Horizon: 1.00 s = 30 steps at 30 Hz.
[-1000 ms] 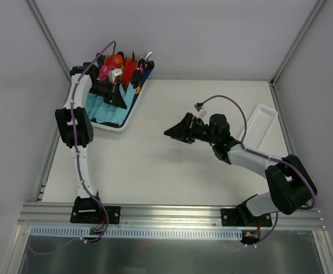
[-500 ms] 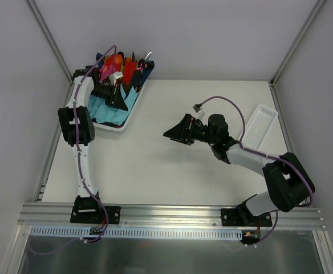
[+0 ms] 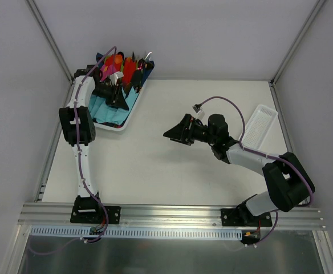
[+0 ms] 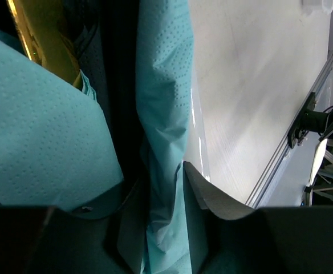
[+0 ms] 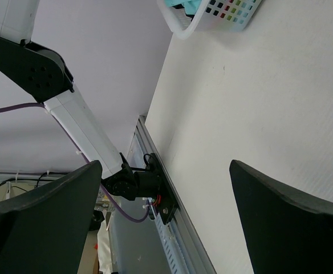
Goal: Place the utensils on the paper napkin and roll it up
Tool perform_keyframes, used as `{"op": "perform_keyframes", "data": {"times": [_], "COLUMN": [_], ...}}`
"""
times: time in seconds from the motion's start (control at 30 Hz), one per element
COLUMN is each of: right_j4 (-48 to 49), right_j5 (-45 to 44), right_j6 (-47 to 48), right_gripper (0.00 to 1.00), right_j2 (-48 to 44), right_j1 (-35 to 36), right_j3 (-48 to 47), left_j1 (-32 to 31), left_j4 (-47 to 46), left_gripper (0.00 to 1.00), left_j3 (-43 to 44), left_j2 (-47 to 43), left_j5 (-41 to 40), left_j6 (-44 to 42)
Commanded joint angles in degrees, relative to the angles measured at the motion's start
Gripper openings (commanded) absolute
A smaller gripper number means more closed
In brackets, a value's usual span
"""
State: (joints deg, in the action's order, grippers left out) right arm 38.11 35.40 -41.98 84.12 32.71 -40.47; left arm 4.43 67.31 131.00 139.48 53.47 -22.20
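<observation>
Teal paper napkins (image 3: 98, 108) lie stacked in a white basket (image 3: 121, 127) at the table's far left. My left gripper (image 3: 116, 100) is down inside that basket. In the left wrist view its jaws (image 4: 163, 188) stand narrow, with a fold of one teal paper napkin (image 4: 161, 85) pinched between them. A golden-brown slim utensil handle (image 4: 41, 40) shows above the napkins. My right gripper (image 3: 172, 132) hovers open and empty over the middle of the table; its fingers (image 5: 280, 228) frame bare tabletop.
Pink, red and navy cloth with utensils on it fills the basket's far end. A white perforated tray (image 3: 259, 124) lies at the right edge of the table. The basket's corner (image 5: 212, 17) shows in the right wrist view. Grey walls enclose the table.
My left gripper has shifted a little farther into the basket, mostly downward. My right gripper has barely moved.
</observation>
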Motion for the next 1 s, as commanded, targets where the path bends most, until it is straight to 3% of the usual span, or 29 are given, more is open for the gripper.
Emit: {"op": "perform_keyframes", "data": {"times": [0.0, 0.23, 0.4, 0.67, 0.73, 0.77, 0.93, 0.97], "right_j4": [1.79, 1.79, 1.79, -0.39, -5.38, -7.15, -23.73, -26.74], "right_j5": [1.25, 1.34, 1.25, -0.15, -0.77, -1.73, -5.77, -8.39], "right_j6": [-0.39, -0.39, -0.21, 1.89, 5.04, 6.28, 14.98, 18.65], "right_gripper": [0.99, 0.99, 0.99, 0.99, 0.99, 0.99, 0.99, 0.99], "right_j2": [-0.27, -1.32, -2.64, -5.19, -6.76, -7.38, -11.34, -12.91], "right_j1": [-0.28, -0.28, -0.19, -0.37, -0.45, -0.54, -0.63, -0.72], "right_j3": [-1.72, -1.54, -1.19, 0.21, -0.22, -0.49, -3.73, -4.61], "left_j1": [-0.47, -0.38, -0.3, 0.93, 1.81, 1.9, 2.52, 3.39], "left_j4": [-5.34, -6.75, -7.89, -11.49, -12.81, -13.16, -13.78, -13.78], "left_gripper": [0.32, 0.48, 0.55, 0.82, 0.87, 0.95, 0.99, 0.99], "left_j3": [0.84, -1.1, -0.92, -1.01, -1.1, -1.27, -3.99, -6.69], "left_j2": [-2.62, -7.37, -10.01, -15.11, -17.99, -19.06, -28.09, -29.69], "left_j5": [-4.95, -5.4, -10.22, -19.89, -20.25, -20.42, -17.63, -12.83], "left_j6": [-1.27, -0.48, 0.05, 2.68, 3.3, 3.3, 3.38, 3.39]}}
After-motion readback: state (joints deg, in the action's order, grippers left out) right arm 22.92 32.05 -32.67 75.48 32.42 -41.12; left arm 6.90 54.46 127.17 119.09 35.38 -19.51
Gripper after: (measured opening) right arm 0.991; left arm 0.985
